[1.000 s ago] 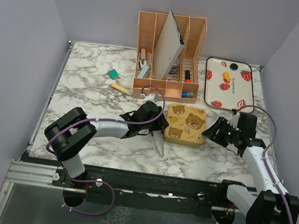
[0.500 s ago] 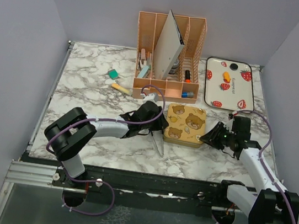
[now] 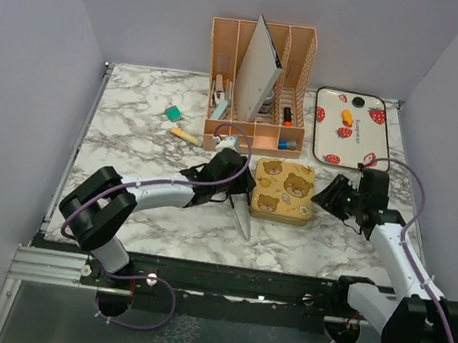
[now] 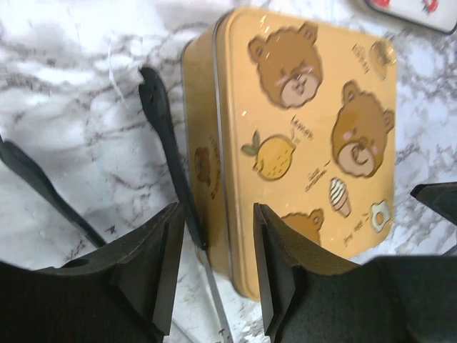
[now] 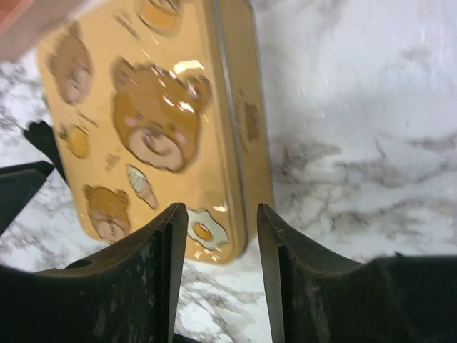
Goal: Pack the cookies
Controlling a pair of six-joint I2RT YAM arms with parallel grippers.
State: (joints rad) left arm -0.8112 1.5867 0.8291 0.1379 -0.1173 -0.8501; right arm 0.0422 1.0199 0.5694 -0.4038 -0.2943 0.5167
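Straddles the shut tin [image 3: 283, 192] with spread left fingers [image 4: 153, 275] and spread right fingers [image 5: 153, 275]; likely needs opening next.

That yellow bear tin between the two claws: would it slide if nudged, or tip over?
Probably slides rather than tips: the tin is low and flat, lying on a smooth marble table. Its glossy, metal-looking sides seem stiff but likely slippery to pinch.

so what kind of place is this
Likely a robot test cell staged as a desk: grey walls box in a marble-print table holding a pink organizer, a bear-print tin and a strawberry tray.
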